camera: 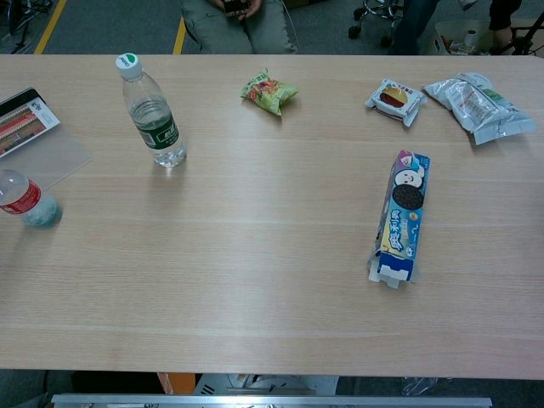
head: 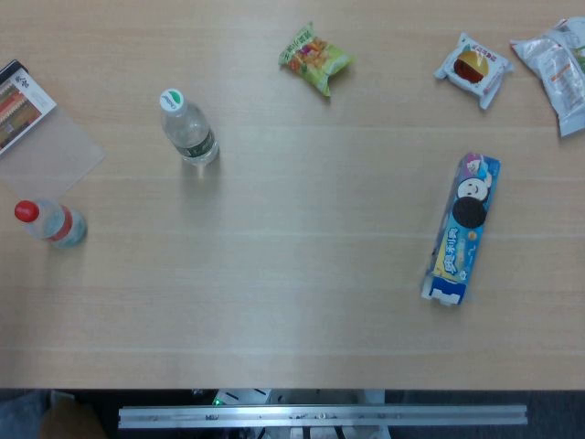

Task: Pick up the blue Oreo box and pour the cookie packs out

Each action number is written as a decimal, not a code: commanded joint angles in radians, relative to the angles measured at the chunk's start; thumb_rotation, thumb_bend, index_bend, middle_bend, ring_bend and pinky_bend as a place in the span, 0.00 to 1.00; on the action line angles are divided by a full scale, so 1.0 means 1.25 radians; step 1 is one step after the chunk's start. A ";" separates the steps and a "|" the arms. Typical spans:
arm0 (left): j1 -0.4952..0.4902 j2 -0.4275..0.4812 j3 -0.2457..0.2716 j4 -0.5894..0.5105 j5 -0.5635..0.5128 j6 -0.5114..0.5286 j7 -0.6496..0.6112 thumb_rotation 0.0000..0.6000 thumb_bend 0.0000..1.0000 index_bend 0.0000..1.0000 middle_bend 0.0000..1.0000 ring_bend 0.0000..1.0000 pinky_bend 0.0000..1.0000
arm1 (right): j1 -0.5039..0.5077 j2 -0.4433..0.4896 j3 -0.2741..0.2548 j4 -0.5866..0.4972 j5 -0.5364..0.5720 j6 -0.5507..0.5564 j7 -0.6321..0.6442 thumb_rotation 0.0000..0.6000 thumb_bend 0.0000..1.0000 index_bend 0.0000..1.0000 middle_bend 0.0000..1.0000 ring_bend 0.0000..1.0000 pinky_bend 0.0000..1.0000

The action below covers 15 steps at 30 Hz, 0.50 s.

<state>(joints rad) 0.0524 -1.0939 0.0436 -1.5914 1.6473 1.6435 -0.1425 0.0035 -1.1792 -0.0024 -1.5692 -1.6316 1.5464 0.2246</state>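
The blue Oreo box [head: 462,229] lies flat on the wooden table, right of centre, its length running toward and away from me. Its near end has its white flaps open, seen in the chest view on the blue Oreo box [camera: 402,216]. No cookie packs show outside it. Neither of my hands nor arms appears in the head view or the chest view.
A green-capped water bottle [head: 188,128] stands at the left. A red-capped bottle [head: 50,222] is near the left edge beside a booklet in a clear sleeve [head: 32,123]. Snack packs lie at the back: green [head: 315,58], white [head: 473,69], silver [head: 558,69].
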 commanded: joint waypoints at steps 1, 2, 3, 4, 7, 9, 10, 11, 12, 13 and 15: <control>0.001 0.000 0.001 0.001 0.000 0.000 0.000 1.00 0.26 0.16 0.13 0.10 0.07 | 0.004 0.002 -0.002 -0.002 -0.004 -0.004 -0.001 1.00 0.23 0.18 0.26 0.18 0.26; 0.001 -0.001 0.001 0.002 0.000 0.001 -0.001 1.00 0.26 0.16 0.13 0.10 0.07 | 0.005 0.003 -0.002 -0.003 -0.005 -0.005 -0.001 1.00 0.23 0.18 0.26 0.18 0.26; 0.002 -0.001 0.000 0.002 -0.001 0.002 -0.001 1.00 0.26 0.16 0.13 0.10 0.07 | 0.007 0.004 -0.002 -0.005 -0.006 -0.007 -0.002 1.00 0.23 0.18 0.26 0.18 0.26; 0.003 -0.001 0.000 0.002 -0.002 0.003 -0.002 1.00 0.26 0.16 0.13 0.10 0.07 | 0.009 0.005 -0.002 -0.006 -0.007 -0.008 -0.001 1.00 0.23 0.18 0.26 0.18 0.26; 0.004 -0.001 0.000 0.003 -0.002 0.005 -0.003 1.00 0.26 0.16 0.13 0.10 0.07 | 0.017 0.010 -0.002 -0.009 -0.005 -0.020 0.002 1.00 0.23 0.18 0.26 0.18 0.26; 0.004 -0.001 0.000 0.004 -0.003 0.004 -0.004 1.00 0.26 0.16 0.13 0.10 0.07 | 0.025 0.015 -0.001 -0.010 -0.004 -0.032 -0.001 1.00 0.23 0.18 0.26 0.18 0.26; 0.004 -0.001 0.000 0.004 -0.004 0.003 -0.004 1.00 0.26 0.16 0.13 0.10 0.07 | 0.030 0.017 0.000 -0.011 -0.004 -0.038 -0.004 1.00 0.23 0.18 0.26 0.18 0.26; 0.004 -0.001 0.000 0.004 -0.004 0.002 -0.004 1.00 0.26 0.16 0.13 0.10 0.07 | 0.038 0.021 0.002 -0.012 -0.004 -0.048 -0.009 1.00 0.23 0.18 0.26 0.18 0.26; 0.003 -0.001 0.000 0.004 -0.004 0.002 -0.003 1.00 0.26 0.16 0.13 0.10 0.07 | 0.045 0.024 0.004 -0.012 -0.005 -0.056 -0.015 1.00 0.23 0.18 0.26 0.18 0.26; 0.003 -0.001 0.000 0.004 -0.004 0.001 -0.003 1.00 0.26 0.16 0.13 0.10 0.07 | 0.055 0.028 0.007 -0.013 -0.007 -0.067 -0.024 1.00 0.23 0.18 0.26 0.18 0.26; 0.002 -0.001 -0.001 0.002 -0.006 -0.001 -0.002 1.00 0.26 0.16 0.13 0.10 0.07 | 0.072 0.033 0.012 -0.012 -0.008 -0.087 -0.036 1.00 0.23 0.18 0.26 0.18 0.26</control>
<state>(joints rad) 0.0547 -1.0948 0.0422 -1.5885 1.6404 1.6427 -0.1446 0.0779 -1.1451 0.0063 -1.5840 -1.6392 1.4552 0.1929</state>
